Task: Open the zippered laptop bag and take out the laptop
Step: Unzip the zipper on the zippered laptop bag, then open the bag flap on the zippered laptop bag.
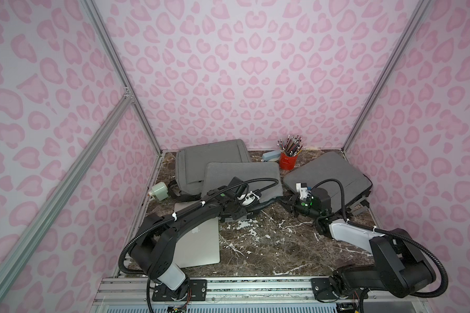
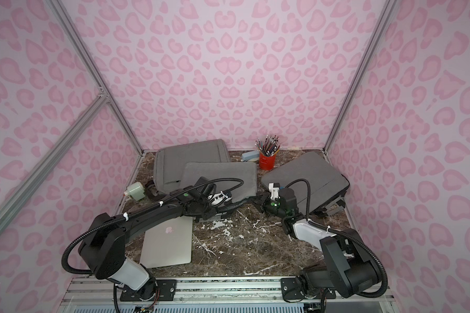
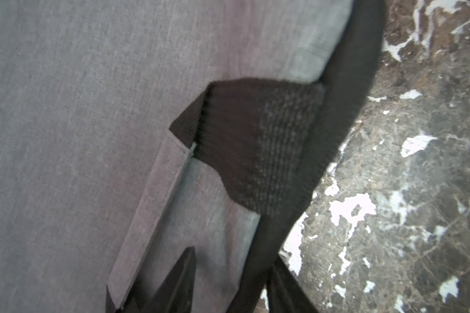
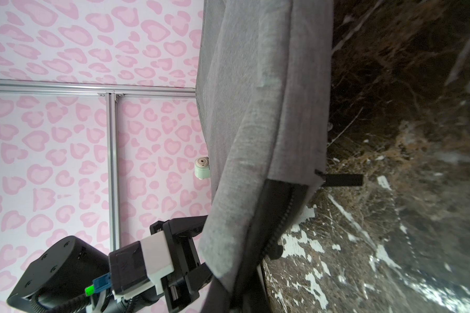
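- Left pincer (image 3: 232, 254): jaws apart, straddling the black edge band (image 3: 345, 94) of the middle bag (image 1: 242, 173).
- Right pincer (image 1: 287, 202): closed at that bag's near corner; what it pinches is hidden.
- Laptop (image 1: 201, 249): silver, lid shut, flat on the worktop (image 1: 269, 244) outside the bag, partly under the left arm (image 1: 190, 216).
- Its lid bears an Apple logo (image 1: 195, 230).

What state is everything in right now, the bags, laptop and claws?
Middle bag: unzipped at one corner.
Laptop: lid closed, lying flat.
Pencil cup: upright, full.
Left gripper: open, straddling black strap.
Right gripper: shut on middle bag.
Back bag: zip unclear.
Right bag: zip unclear.
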You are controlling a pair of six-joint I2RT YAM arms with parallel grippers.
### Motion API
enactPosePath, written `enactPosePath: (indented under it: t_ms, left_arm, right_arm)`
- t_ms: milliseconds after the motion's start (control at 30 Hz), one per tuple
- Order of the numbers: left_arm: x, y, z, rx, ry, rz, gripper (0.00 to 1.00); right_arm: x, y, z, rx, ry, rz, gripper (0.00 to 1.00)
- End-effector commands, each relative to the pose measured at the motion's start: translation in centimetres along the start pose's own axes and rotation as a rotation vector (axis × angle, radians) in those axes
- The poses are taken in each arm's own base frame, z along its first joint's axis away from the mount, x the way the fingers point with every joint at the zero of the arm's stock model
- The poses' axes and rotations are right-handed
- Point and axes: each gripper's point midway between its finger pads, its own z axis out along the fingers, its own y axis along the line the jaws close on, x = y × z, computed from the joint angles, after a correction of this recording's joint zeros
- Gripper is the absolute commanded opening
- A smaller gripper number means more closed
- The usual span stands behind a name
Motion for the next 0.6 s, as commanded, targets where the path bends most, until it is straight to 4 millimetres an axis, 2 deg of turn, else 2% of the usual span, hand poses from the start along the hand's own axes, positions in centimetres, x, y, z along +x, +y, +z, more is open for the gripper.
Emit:
enactPosePath:
  t_ms: [0, 167, 267, 400, 567]
  left_arm:
    - [-0.8, 2.3, -0.2, -0.103, -0.002, 0.002, 0.22]
    - [-1.6, 2.8, -1.5, -0.102, -0.017, -0.029, 0.03]
    - [-2.5, 3.0, -2.5, -0.086, -0.036, -0.052, 0.02]
    - [-4.1, 3.6, -4.1, -0.056, -0.065, -0.123, 0.02]
    - [-5.7, 4.6, -5.5, -0.027, -0.092, -0.214, 0.02]
  right_arm:
    - [-0.3, 1.4, -0.1, -0.057, -0.016, -0.056, 0.00]
    - [-0.3, 1.0, -0.2, -0.042, -0.014, -0.074, 0.00]
    - [-0.4, 0.2, -0.3, 0.016, -0.025, -0.121, 0.02]
    - [-0.9, -0.8, -1.1, 0.139, -0.073, -0.233, 0.33]
    - [-1.1, -0.7, -2.6, 0.213, -0.145, -0.355, 0.52]
